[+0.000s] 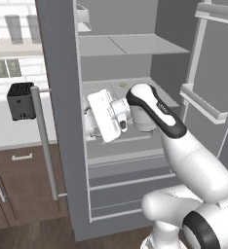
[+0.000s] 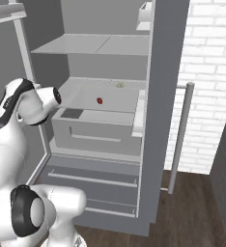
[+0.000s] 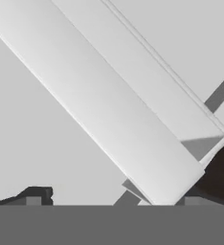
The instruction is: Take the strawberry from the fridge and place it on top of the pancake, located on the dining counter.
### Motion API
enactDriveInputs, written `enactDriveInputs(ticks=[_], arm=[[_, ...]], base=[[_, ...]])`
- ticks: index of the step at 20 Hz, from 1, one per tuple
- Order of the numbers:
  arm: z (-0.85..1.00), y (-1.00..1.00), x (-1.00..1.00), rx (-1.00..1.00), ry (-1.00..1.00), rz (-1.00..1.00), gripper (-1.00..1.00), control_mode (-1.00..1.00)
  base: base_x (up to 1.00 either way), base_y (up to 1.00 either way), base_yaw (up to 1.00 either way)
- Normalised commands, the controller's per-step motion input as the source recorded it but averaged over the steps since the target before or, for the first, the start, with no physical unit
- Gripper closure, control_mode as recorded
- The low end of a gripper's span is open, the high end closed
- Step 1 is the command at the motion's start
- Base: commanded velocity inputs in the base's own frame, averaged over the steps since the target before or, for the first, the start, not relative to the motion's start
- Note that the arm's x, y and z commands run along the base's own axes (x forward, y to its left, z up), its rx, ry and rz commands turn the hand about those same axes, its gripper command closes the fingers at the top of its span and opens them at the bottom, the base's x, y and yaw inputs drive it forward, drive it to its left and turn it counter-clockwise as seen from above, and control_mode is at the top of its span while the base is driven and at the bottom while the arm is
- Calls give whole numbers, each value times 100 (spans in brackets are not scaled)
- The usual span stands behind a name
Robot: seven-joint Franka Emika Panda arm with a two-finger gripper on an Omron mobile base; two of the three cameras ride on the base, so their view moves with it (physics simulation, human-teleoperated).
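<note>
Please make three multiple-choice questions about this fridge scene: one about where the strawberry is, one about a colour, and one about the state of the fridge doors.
1. Where does the strawberry lie?
A. on the middle shelf of the fridge
B. in the bottom drawer
C. on the floor

2. What colour is the toaster on the counter?
A. red
B. white
C. black

3. How do the fridge doors stand?
A. both shut
B. both open
C. one open, one shut

Answers:
1 A: the red fruit rests on the pale shelf above the drawers.
2 C: the left base view shows it black.
3 B: both doors are swung wide, the shelves showing.
</note>
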Motion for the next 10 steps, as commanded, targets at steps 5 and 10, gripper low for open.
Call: enactDriveInputs(ticks=[5,10], arm=[[0,21,0,-1,0,-2,-100,-100],[4,8,0,-4,0,0,-100,-100]], base=[[0,0,0],[0,0,0]])
